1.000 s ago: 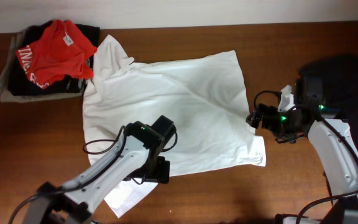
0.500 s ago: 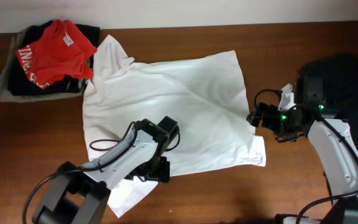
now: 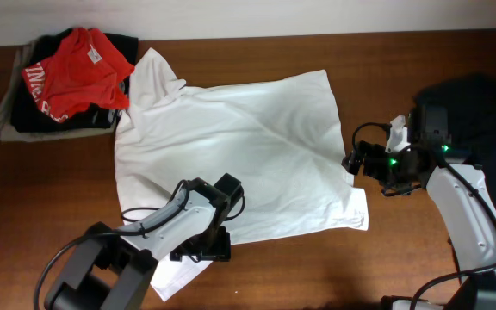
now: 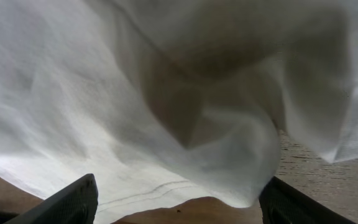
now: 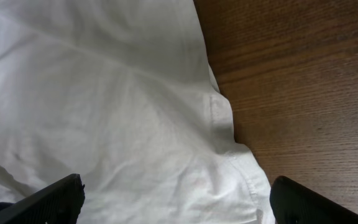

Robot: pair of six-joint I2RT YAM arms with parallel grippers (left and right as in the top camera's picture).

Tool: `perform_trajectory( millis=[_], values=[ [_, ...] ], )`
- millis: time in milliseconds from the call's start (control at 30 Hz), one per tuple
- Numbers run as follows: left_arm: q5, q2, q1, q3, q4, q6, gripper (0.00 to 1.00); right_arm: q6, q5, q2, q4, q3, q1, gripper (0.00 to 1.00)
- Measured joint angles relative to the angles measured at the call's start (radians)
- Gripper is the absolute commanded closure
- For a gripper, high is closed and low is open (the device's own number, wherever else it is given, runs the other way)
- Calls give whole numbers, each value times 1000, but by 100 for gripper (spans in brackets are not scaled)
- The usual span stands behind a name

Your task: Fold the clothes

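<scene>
Table (image 3: 334, 275): brown wood.
Shirt (image 3: 248, 146): white, spread mid-table, creased. One sleeve reaches pile (image 3: 67, 77) at far left.
Handling, judged: thin, limp and light. Sag and bunching expected on lift, no stiffness to hold a fold line.
Hold best taken at hem and corners, pinched low against table.
Left fingers (image 4: 73, 202): spread wide at near hem, cloth seen between tips, nothing pinched.
Right fingers (image 5: 55, 199): spread wide over shirt's right edge, nothing held.
</scene>
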Motion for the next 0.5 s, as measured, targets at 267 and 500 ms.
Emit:
perform_trajectory(
  millis=[267,500],
  values=[
    [8,0,0,0,14,-1,29,0,0,0,0,0,0,1],
    [16,0,-2,-3,8,-15,57,0,31,0,-69,0,0,1]
  ],
)
